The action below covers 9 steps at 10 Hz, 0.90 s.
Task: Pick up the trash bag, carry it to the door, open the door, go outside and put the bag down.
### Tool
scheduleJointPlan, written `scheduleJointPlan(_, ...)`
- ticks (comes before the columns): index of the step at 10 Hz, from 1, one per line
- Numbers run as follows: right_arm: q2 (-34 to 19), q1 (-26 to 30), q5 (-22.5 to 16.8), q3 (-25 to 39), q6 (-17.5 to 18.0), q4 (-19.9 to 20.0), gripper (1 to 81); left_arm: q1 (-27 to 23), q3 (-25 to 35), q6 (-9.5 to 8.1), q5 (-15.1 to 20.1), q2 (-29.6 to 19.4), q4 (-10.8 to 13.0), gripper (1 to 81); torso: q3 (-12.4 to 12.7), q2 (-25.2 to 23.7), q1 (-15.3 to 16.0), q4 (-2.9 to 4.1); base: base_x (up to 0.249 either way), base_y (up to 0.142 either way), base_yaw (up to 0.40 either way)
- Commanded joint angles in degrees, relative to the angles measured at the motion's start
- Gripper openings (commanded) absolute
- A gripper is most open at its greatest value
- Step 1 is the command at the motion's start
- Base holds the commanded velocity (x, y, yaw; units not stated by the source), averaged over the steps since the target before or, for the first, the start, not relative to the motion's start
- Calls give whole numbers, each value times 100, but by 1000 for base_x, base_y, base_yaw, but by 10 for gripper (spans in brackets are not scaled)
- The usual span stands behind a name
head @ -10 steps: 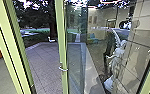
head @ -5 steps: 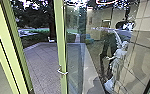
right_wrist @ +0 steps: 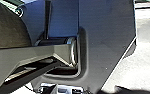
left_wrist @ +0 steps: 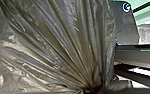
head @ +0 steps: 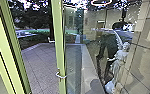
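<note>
In the left wrist view the grey, glossy trash bag (left_wrist: 66,47) is drawn into tight folds that meet at my left gripper (left_wrist: 92,89), which is shut on it. Part of the bag (right_wrist: 8,26) also shows in the right wrist view, beyond a jointed bar of the robot. The head view has the glass door with its light green edge (head: 58,47) and a pale curved handle (head: 61,75) on that edge. Paving shows between this edge and the green post to its left.
The slanting green post (head: 9,50) stands close on the left. Outside lie paving (head: 42,65), a low kerb and a tree. Through or in the glass at right appear a dark-clothed person (head: 107,52) and a white statue-like shape (head: 119,58).
The head view has shifted, with the orange seat passing mostly out at the left. In the glass, the dark-clothed person shows more fully beside the white shape.
</note>
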Motion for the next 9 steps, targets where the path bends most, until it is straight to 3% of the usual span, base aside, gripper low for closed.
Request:
scheduleJointPlan(1, -10, 278, -387, 6, -20, 3, 811, -269, 34, 27, 440, 41, -2, 10, 0, 0, 0, 0, 80, 0, 0)
scheduleJointPlan(9, -10, 261, -387, 6, -20, 3, 811, -269, 34, 27, 440, 41, -2, 10, 0, -5, -1, 0, 78, 0, 0)
